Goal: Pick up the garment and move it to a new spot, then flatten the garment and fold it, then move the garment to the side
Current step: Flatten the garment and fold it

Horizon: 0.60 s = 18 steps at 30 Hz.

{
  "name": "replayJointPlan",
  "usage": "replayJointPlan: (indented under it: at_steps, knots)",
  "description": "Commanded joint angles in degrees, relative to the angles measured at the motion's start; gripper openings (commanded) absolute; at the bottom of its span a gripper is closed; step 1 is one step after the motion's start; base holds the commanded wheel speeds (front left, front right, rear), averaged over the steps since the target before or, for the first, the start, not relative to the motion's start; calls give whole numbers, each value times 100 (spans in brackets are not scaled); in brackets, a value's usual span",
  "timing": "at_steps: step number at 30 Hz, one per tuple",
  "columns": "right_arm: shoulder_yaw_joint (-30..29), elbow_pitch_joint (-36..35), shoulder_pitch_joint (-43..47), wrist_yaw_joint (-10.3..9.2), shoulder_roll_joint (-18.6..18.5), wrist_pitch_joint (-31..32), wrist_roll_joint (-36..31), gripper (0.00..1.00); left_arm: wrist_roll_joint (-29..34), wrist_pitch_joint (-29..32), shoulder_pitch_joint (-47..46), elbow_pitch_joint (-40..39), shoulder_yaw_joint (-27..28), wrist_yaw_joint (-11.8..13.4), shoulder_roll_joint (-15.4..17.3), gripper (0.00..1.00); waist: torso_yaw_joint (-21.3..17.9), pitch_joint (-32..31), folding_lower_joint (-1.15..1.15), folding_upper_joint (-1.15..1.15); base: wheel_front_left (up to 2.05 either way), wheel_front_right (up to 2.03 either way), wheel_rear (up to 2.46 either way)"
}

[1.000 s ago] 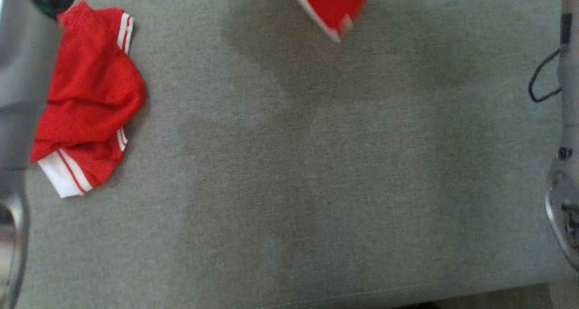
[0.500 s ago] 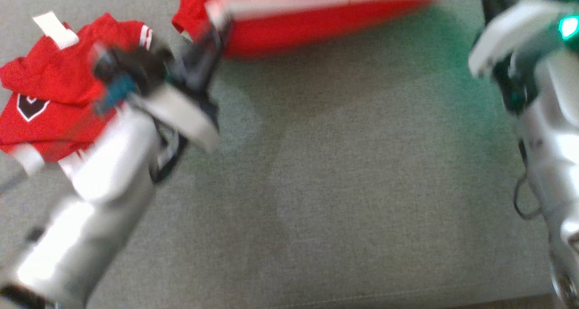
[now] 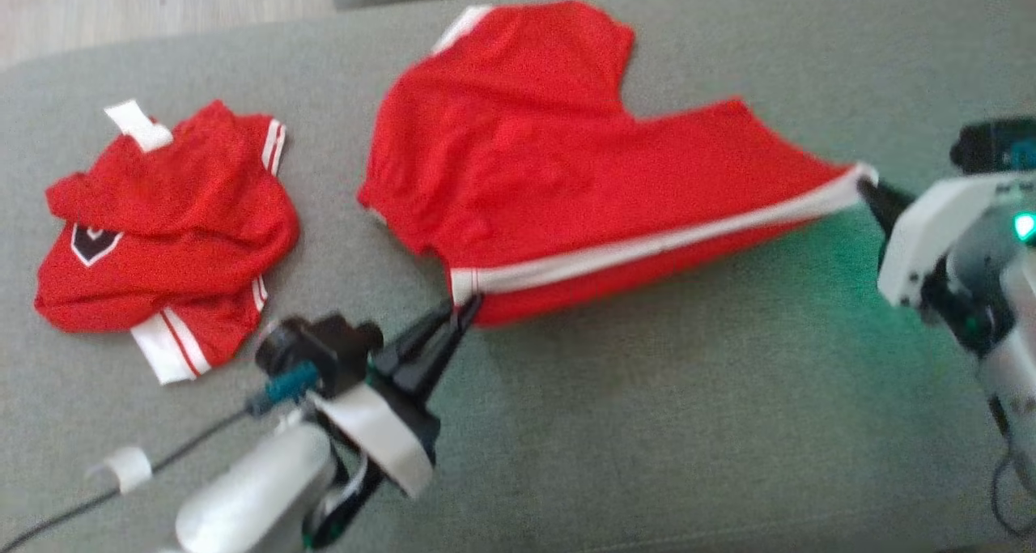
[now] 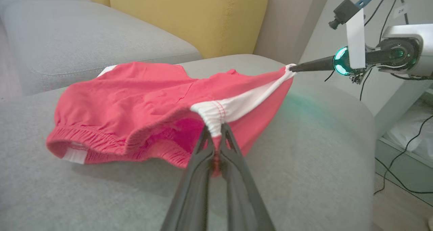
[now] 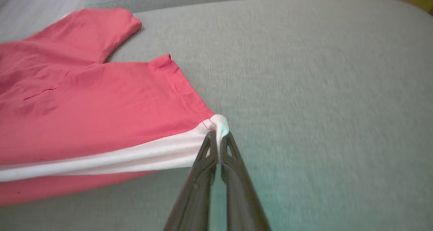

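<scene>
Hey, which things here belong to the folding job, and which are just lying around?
In the job: red garment, its white band pinched by the left hand and right hand; grey sofa seat under it.
Lying about: crumpled red jersey with a badge; yellow cushion.

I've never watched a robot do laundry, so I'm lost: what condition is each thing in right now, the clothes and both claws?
Red shorts: stretched by the white side stripe between both grippers, far part resting on the grey cushion.
Left gripper: shut on one end of the stripe.
Right gripper: shut on the other end.
Second red garment: crumpled, lying untouched on the cushion.
</scene>
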Motion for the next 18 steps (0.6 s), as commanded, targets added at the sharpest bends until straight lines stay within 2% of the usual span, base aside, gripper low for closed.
replayJointPlan:
  at_steps: [1, 10, 14, 18]
  knots:
    - [6, -348, 238, -5, -277, 185, 115, 0, -73, 27, 34, -283, 166, 107, 286, 0, -102, -254, 2, 0, 0, 0, 0]
    - [-645, -1837, 1742, -5, -770, 1232, 518, 0, -188, 462, 724, -1247, -142, 435, 459, 0, -181, -588, 2, 0, 0, 0, 0]
    - [-1180, -2480, 2016, -5, -641, 1241, 319, 0, -126, 472, 618, -1446, -52, 589, 486, 0, -145, -520, 2, 0, 0, 0, 0]
    - [-1528, -2991, 1966, -5, -338, 1149, -82, 0, -156, 449, 367, -1460, 150, 694, 432, 0, -36, -320, 2, 0, 0, 0, 0]
